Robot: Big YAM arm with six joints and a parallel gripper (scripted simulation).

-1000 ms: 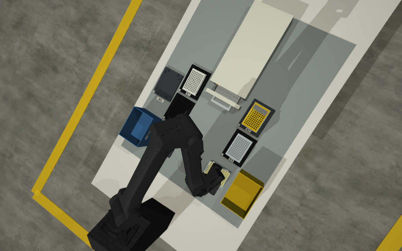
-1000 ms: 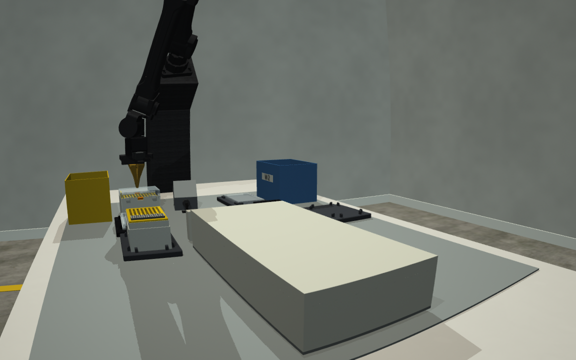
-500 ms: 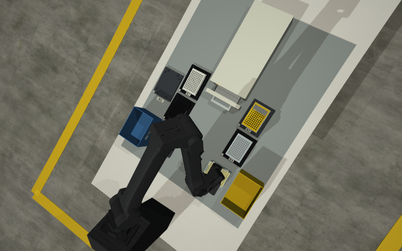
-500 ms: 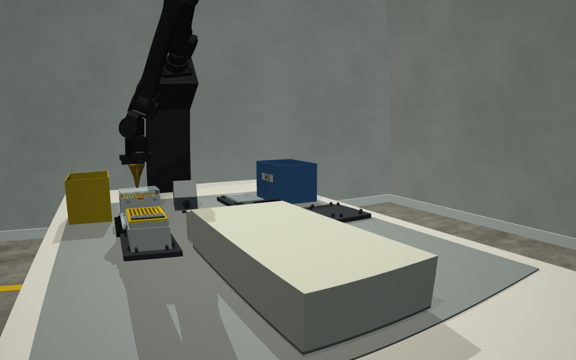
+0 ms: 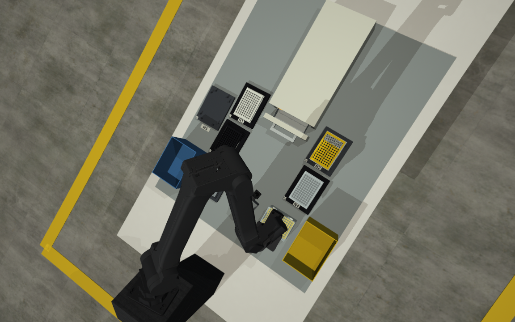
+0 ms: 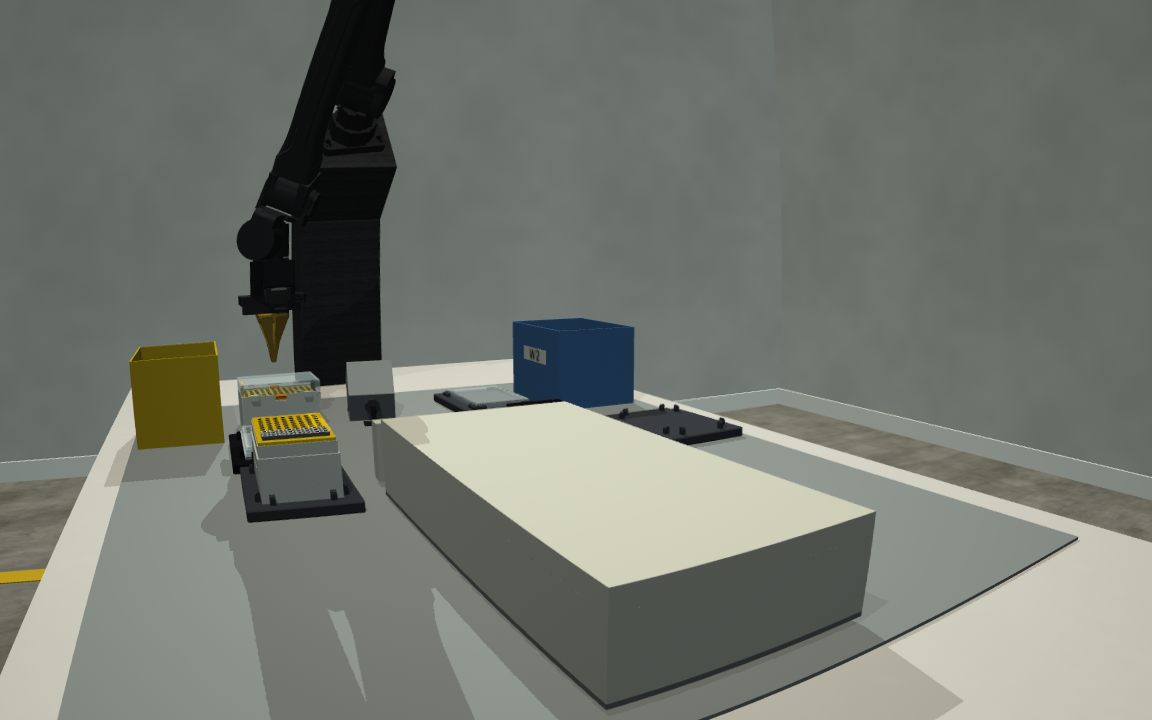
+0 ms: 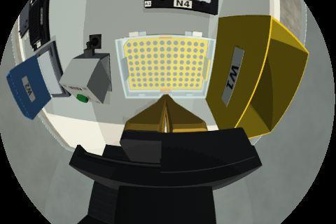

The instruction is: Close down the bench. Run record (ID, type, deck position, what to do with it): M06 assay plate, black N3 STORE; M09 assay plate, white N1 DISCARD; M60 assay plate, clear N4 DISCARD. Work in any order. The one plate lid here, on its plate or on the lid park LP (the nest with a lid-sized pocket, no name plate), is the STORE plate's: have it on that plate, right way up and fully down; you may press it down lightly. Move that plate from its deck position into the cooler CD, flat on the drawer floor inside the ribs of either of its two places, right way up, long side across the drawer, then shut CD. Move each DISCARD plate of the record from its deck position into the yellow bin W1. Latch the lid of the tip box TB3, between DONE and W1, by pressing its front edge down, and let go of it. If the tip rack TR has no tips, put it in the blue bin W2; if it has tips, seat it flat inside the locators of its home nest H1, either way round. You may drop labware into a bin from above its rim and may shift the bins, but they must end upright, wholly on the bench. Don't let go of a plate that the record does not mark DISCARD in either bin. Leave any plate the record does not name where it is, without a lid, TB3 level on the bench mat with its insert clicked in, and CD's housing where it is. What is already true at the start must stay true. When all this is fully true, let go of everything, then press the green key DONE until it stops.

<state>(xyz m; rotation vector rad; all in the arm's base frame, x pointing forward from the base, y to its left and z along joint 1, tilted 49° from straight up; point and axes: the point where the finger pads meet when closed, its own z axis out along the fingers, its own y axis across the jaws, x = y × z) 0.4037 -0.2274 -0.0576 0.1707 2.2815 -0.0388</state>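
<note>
My gripper point(image 6: 273, 351) point(image 7: 165, 99) is shut and empty. It hangs a little above the near front edge of the tip box TB3 point(image 6: 277, 389) point(image 7: 164, 66) point(image 5: 289, 225), without touching it. TB3 has a yellow insert under a clear lid and stands between the grey DONE key box point(image 7: 86, 77) point(image 6: 370, 389) and the yellow bin W1 point(image 5: 311, 248) point(image 6: 175, 394) point(image 7: 252, 75). The clear plate point(image 5: 306, 188) lies on N4, the white plate point(image 5: 247, 103) on N1, the black plate point(image 5: 231, 136) on N3. The yellow tip rack point(image 5: 327, 150) point(image 6: 292, 427) stands on N2.
The cooler CD point(image 5: 319, 64) point(image 6: 616, 510) has its drawer point(image 5: 287, 128) partly out. The blue bin W2 point(image 5: 177, 162) point(image 6: 573, 362) point(image 7: 25, 86) stands beside the lid park, which holds a clear lid point(image 7: 49, 70) point(image 6: 482, 396). The nest H1 point(image 5: 215, 104) point(image 6: 677, 422) is bare.
</note>
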